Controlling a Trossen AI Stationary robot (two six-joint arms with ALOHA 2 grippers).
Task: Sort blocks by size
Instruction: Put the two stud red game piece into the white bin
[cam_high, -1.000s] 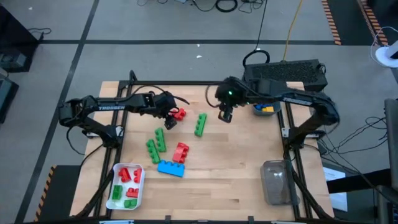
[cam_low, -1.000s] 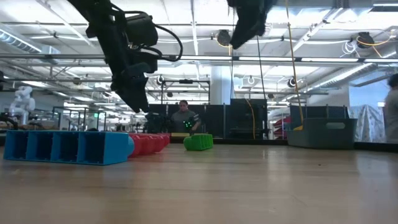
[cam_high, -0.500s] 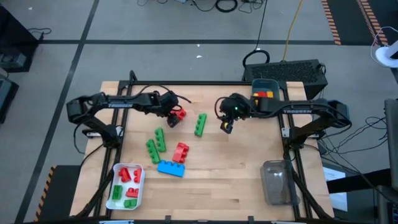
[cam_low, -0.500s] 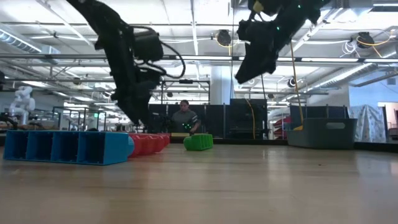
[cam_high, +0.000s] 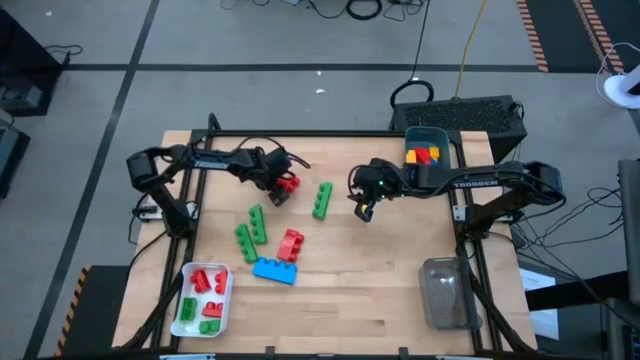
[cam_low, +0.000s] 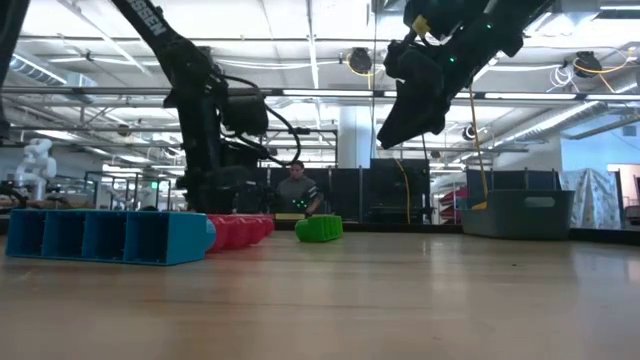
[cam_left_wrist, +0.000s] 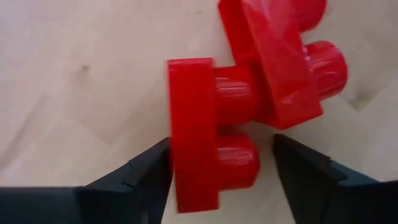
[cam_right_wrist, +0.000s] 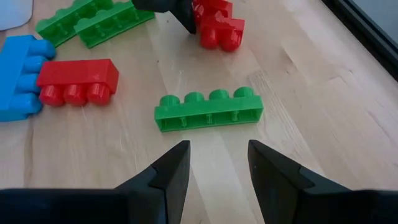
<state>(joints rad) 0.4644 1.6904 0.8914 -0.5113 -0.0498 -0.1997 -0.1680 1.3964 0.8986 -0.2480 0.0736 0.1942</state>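
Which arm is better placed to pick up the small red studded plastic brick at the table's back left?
Left. The left claw is open with that small red studded plastic brick between its fingers; the right claw hangs above the table, nearer a long green brick.

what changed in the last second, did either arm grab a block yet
No grab yet. The left gripper dropped to the table, open around a small red block. The right gripper, open and empty, came down almost straight, to the right of the green bar. No blocks moved.
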